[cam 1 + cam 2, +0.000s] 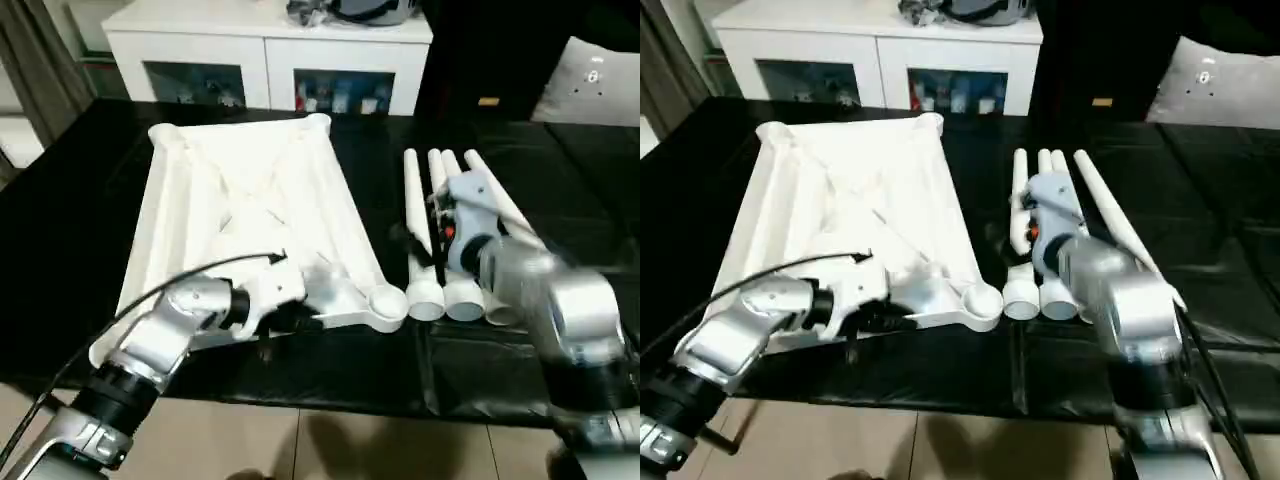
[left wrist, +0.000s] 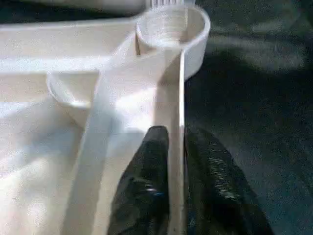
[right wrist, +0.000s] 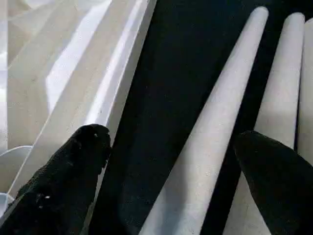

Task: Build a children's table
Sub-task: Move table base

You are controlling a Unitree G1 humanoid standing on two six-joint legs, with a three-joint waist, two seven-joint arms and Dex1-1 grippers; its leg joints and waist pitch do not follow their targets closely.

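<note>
Table top (image 1: 250, 190): white, lying upside down on the black-covered bench (image 1: 70, 230), ribs facing up, round sockets at the corners.
Near socket (image 2: 171, 24): at the top's near right corner, just beside the thick ends of the legs.
Legs (image 1: 440, 230): four white tapered tubes lying side by side on the bench, to the right of the top.
Left gripper (image 2: 176, 161): at the top's near edge, its two black fingers (image 2: 146, 191) pinching the thin upright rim wall between them.
Right gripper (image 3: 171, 156): spread wide, holding nothing, hovering over the legs with one finger toward the top's edge.
Cabinet (image 1: 270, 50): white, behind the bench.
</note>
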